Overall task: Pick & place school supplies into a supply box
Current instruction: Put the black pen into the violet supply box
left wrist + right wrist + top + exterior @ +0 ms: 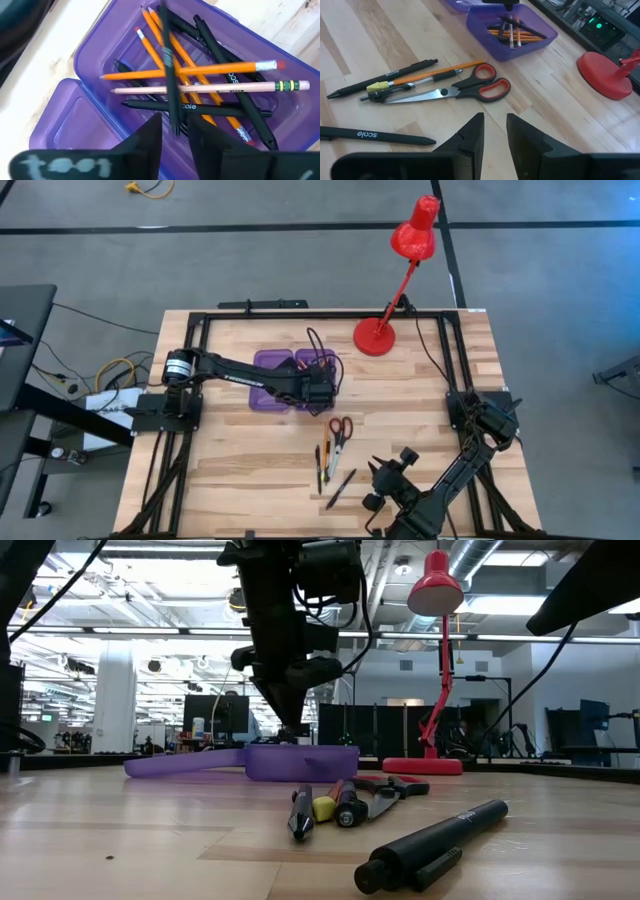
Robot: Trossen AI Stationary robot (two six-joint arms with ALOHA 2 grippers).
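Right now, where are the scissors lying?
In the high view the scissors lie on the table near its middle, between the purple box and the loose pens.

- box: see-through purple case lying open on the counter, two hinged halves side by side. One half's empty, the other's got a crisscross pile of orange pencils, a pale pencil and black pens.
- one dark pen stands nearly upright over that pile.
- scissors: red handles, blades shut, flat on the counter near the box.
- right beside them: a black pen, an orange pencil and a yellow-tipped one.
- another black pen lies apart, closer to the counter's edge.
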